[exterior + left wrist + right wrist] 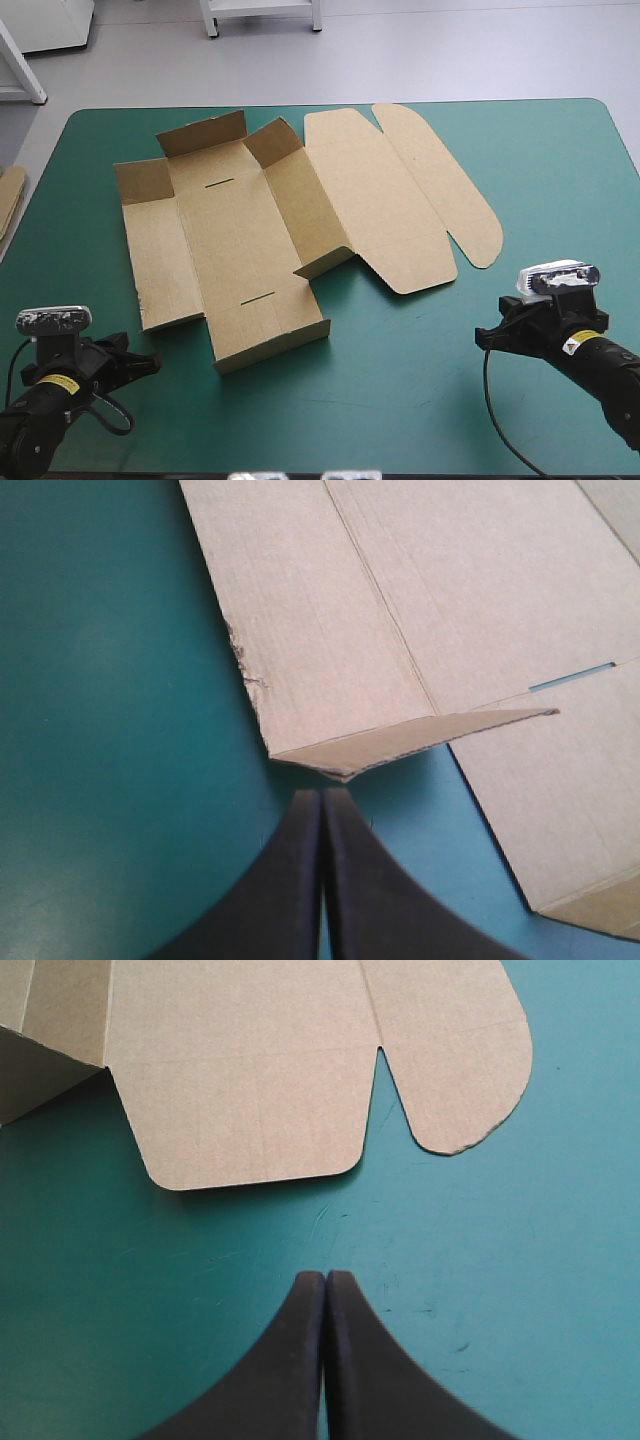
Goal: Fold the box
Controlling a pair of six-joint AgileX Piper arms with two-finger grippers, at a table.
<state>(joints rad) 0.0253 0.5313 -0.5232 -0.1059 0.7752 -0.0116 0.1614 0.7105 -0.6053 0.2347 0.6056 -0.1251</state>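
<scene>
High view: left hand [152, 362], right hand [482, 338] both pressed together near the box [250, 240]; yellow labels [62, 383] unreadable.

What sits around my work: table, cover, spare board

My table [585, 108] wears a teal-green cover [400, 400] with rounded far corners, and from above it fills most of what I see. Close up on my right side, the cover carries fine pale scratches [325, 1225] and a few small dark specks [462, 1345]. Just beside the table's left edge a strip of brown board [8, 198] shows; only its edge is in sight, and I cannot tell what it rests on.
</scene>
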